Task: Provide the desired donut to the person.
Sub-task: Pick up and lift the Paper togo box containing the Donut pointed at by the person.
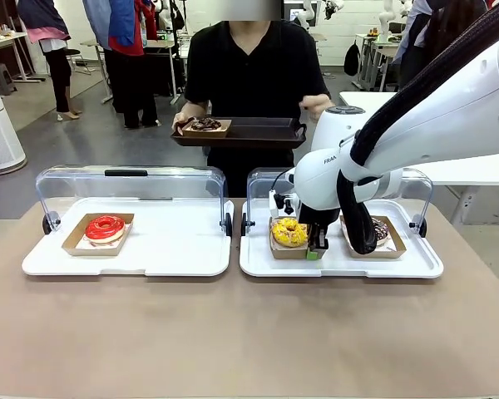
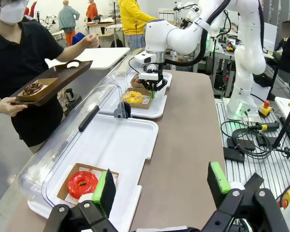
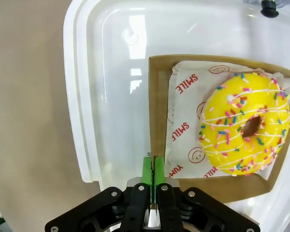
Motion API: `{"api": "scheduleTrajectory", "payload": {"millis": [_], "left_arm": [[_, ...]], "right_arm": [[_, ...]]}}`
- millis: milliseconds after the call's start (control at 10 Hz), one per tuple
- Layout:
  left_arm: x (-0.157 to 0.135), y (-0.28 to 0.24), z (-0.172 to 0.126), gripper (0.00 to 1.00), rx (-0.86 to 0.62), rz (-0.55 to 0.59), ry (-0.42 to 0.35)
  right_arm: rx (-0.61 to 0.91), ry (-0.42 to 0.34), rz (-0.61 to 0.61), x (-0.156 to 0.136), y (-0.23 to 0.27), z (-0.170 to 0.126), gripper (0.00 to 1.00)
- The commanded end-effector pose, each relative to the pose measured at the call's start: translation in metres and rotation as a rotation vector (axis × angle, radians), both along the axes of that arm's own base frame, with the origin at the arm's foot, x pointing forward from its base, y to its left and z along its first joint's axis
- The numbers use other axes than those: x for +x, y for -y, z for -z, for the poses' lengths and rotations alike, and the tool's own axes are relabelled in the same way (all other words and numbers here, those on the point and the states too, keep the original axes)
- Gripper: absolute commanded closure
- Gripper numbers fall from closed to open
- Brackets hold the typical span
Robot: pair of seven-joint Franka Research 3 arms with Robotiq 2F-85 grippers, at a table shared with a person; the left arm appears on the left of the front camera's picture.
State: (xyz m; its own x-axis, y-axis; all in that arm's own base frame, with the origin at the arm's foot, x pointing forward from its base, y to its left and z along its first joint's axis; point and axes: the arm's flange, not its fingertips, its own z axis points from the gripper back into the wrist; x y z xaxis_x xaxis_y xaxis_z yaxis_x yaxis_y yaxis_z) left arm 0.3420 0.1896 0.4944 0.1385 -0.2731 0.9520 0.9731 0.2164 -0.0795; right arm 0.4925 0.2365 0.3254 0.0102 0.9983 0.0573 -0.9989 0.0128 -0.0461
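The person (image 1: 245, 75) in black stands at the far side holding a dark tray (image 1: 266, 133) that carries a chocolate donut (image 1: 205, 125) in a cardboard tray. A yellow sprinkled donut (image 3: 245, 128) lies in its own cardboard tray (image 3: 159, 96) on the right white tray (image 1: 349, 264). My right gripper (image 3: 152, 166) is shut on that cardboard tray's near edge, green pads pinched on the rim; it also shows beside the donut (image 1: 318, 247). My left gripper (image 2: 162, 186) hangs open above the table edge, nothing between its fingers.
A red-glazed donut (image 1: 105, 228) in a cardboard tray lies on the left white tray (image 1: 175, 249). Another chocolate donut (image 1: 381, 230) sits behind my right arm's cable. Both trays have clear lids raised at the back. Bare brown tabletop spreads in front.
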Motion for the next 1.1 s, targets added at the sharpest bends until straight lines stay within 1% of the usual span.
{"api": "scheduleTrajectory", "payload": {"millis": [0,100,200,300,400,500,600,700,800,900,1000], "left_arm": [[-0.001,-0.001,-0.001,0.00,-0.018,0.000,0.016],[-0.001,-0.001,-0.001,0.00,-0.018,0.000,0.016],[-0.001,-0.001,-0.001,0.00,-0.018,0.000,0.016],[-0.001,-0.001,-0.001,0.00,-0.018,0.000,0.016],[-0.001,-0.001,-0.001,0.00,-0.018,0.000,0.016],[-0.001,-0.001,-0.001,0.00,-0.018,0.000,0.016],[-0.001,-0.001,-0.001,0.00,-0.018,0.000,0.016],[-0.001,-0.001,-0.001,0.00,-0.018,0.000,0.016],[-0.001,-0.001,-0.001,0.00,-0.018,0.000,0.016],[-0.001,-0.001,-0.001,0.00,-0.018,0.000,0.016],[-0.001,-0.001,-0.001,0.00,-0.018,0.000,0.016]], "right_arm": [[0.000,0.023,-0.004,-0.008,0.001,-0.007,1.00],[-0.011,0.020,0.032,-0.019,-0.002,-0.023,1.00],[-0.027,-0.001,0.078,-0.034,-0.004,-0.045,1.00],[-0.031,-0.012,0.098,-0.052,-0.002,-0.073,1.00],[-0.040,-0.070,0.127,-0.066,0.001,-0.095,1.00],[-0.031,-0.122,0.122,-0.078,0.005,-0.116,1.00],[0.004,-0.130,0.101,-0.093,0.007,-0.134,1.00],[0.017,-0.133,0.064,-0.116,0.006,-0.156,1.00],[0.023,-0.112,0.041,-0.135,0.003,-0.176,1.00],[0.028,-0.079,0.043,-0.150,0.000,-0.197,1.00],[0.028,-0.017,0.054,-0.160,-0.002,-0.219,1.00]]}}
